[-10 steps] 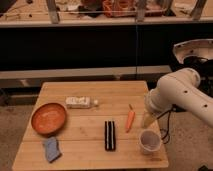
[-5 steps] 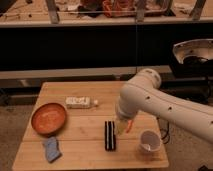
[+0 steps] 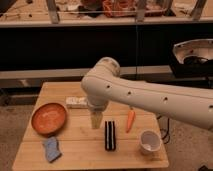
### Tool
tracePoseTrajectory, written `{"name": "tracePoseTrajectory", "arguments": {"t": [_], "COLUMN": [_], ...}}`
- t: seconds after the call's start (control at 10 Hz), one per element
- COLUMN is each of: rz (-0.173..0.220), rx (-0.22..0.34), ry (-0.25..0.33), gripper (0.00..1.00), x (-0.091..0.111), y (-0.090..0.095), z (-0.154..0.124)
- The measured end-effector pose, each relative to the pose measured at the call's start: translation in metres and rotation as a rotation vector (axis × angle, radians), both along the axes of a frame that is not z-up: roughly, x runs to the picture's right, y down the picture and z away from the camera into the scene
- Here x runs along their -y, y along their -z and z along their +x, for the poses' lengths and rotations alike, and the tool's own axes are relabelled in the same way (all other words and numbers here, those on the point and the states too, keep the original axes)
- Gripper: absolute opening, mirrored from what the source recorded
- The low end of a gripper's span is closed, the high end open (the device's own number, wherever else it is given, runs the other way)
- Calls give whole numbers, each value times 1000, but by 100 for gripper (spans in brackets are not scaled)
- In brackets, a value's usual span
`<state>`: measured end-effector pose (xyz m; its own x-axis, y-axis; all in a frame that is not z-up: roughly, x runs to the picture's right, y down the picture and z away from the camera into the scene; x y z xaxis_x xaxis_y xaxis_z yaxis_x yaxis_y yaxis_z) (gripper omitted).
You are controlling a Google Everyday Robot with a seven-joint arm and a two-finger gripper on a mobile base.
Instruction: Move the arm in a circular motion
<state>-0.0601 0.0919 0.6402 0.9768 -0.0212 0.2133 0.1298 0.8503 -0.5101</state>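
Arm (image 3: 150, 97) in camera view: thick glossy white tubular segments with a bulbous rounded joint over the table centre and small dark dots along the shell. It reaches in from the right edge. Gripper (image 3: 96, 120), a small pale beige tip, hangs under the joint well above the wooden table (image 3: 80, 157); can't tell if it is open or closed. Table is light planked wood, rectangular. Round orange bowl (image 3: 49, 118) at left, shallow. Soft blue cloth (image 3: 51, 148) lies in front of the bowl. White bottle lies behind the tip. Black oblong bar (image 3: 109, 135) at centre-front. Tapered orange carrot (image 3: 130, 120) just beside the bar. White cup (image 3: 149, 142) at front right, upright.
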Motion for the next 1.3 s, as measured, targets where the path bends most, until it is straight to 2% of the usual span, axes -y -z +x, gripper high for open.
{"name": "tracePoseTrajectory", "arguments": {"t": [0.1,0.2,0.4,0.5,0.7,0.8,1.0,1.1,1.2,1.3], "rz": [2,3,8,10,8,2,-23,-31,-48,-55], "rx": [8,17,21,8,-17,-41,-99,-118,-155,-164], "ry": [12,26,27,14,-34,-74,-170,-200,-265,-286], "gripper": [80,80,80,80,80,80,80,80,80,80], "x": [14,36,65,84,100,103,91,85,68,58], "y": [-11,-28,-49,-61,-70,-71,-68,-66,-60,-56], "z": [-3,0,11,30,69,98,146,156,174,179]}}
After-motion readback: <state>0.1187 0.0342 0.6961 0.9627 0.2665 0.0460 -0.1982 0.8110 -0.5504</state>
